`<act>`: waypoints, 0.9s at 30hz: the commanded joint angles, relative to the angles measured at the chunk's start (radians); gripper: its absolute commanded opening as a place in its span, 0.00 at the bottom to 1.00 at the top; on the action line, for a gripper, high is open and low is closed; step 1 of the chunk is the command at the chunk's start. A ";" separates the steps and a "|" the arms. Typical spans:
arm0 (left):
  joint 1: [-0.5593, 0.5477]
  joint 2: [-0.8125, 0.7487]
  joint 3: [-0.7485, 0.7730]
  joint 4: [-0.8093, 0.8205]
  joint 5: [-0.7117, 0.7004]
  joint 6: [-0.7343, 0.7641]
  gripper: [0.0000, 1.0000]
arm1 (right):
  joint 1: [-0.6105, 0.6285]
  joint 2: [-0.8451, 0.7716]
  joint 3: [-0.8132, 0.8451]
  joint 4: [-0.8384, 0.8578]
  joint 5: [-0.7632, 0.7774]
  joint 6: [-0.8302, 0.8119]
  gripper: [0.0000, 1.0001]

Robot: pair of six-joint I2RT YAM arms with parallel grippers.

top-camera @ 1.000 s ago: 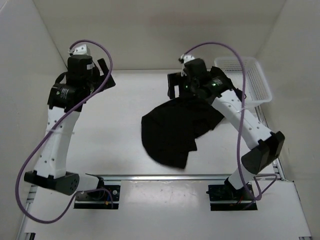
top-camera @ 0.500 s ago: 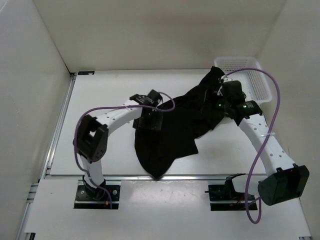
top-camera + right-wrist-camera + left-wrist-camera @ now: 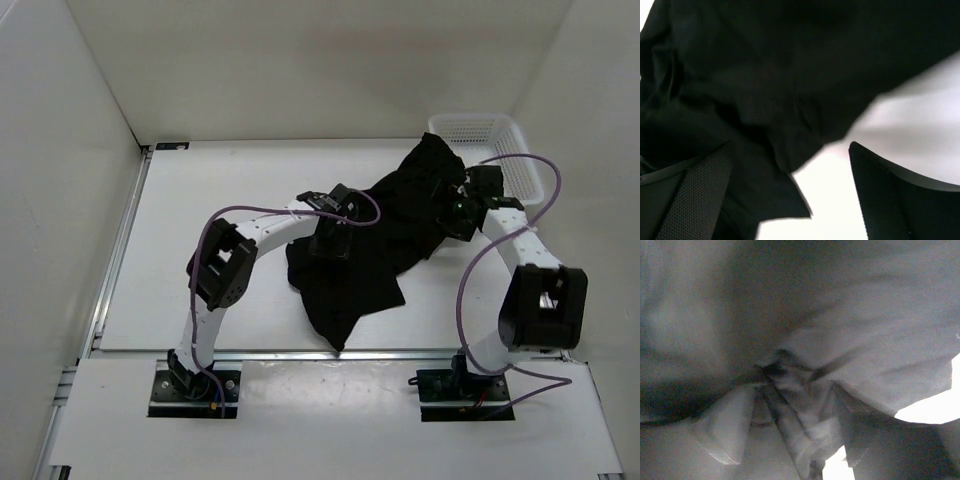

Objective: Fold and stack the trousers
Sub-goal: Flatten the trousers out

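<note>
The black trousers (image 3: pixel 370 240) lie crumpled right of the table's middle, with one end bunched up near the basket. My left gripper (image 3: pixel 330 243) presses down on their left part. In the left wrist view the cloth (image 3: pixel 880 340) fills the frame. A gathered fold sits between the blurred fingers (image 3: pixel 725 430) of the left gripper (image 3: pixel 795 440), and the grip is unclear. My right gripper (image 3: pixel 455 215) hovers at the trousers' right edge. In its wrist view the right gripper (image 3: pixel 790 195) is open, with a corner of the trousers (image 3: pixel 765 75) lying between the fingers.
A white mesh basket (image 3: pixel 500 135) stands in the far right corner, just beyond the bunched cloth. White walls close in the table (image 3: pixel 200 200) on three sides. The right arm's elbow (image 3: pixel 545 305) hangs over the near right edge.
The left arm swung from the far left across onto the trousers and its fingers narrowed around a fold. The right arm moved right to the trousers' right edge, then drew its elbow back.
</note>
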 commanded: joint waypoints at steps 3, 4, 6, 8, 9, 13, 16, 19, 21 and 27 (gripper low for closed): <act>0.029 -0.046 -0.003 -0.005 0.026 -0.012 0.10 | 0.005 0.160 0.099 0.112 -0.031 0.035 0.89; 0.038 -0.101 -0.014 -0.014 0.026 -0.012 0.10 | 0.005 0.182 0.108 0.124 -0.031 0.035 0.73; 0.072 -0.172 -0.014 -0.054 -0.006 -0.001 0.10 | 0.005 0.234 0.131 0.140 -0.031 0.035 0.60; 0.090 -0.290 0.002 -0.098 -0.060 0.027 0.10 | 0.005 0.265 0.150 0.140 -0.022 0.035 0.35; 0.105 -0.327 0.040 -0.120 -0.081 0.037 0.10 | 0.005 0.286 0.159 0.140 -0.022 0.035 0.26; 0.156 -0.466 0.216 -0.250 -0.184 0.073 0.10 | 0.047 0.242 0.203 0.117 -0.037 0.026 0.00; 0.228 -0.531 0.365 -0.312 -0.216 0.093 0.10 | 0.142 0.136 0.292 0.056 0.072 -0.026 0.00; 0.312 -0.566 0.494 -0.332 -0.187 0.102 0.10 | 0.257 0.072 0.487 -0.048 0.138 -0.080 0.00; 0.352 -0.566 0.558 -0.346 -0.187 0.113 0.10 | 0.291 0.050 0.593 -0.105 0.152 -0.091 0.00; 0.542 -0.556 0.674 -0.355 -0.166 0.113 0.10 | 0.407 0.027 0.822 -0.179 0.193 -0.145 0.00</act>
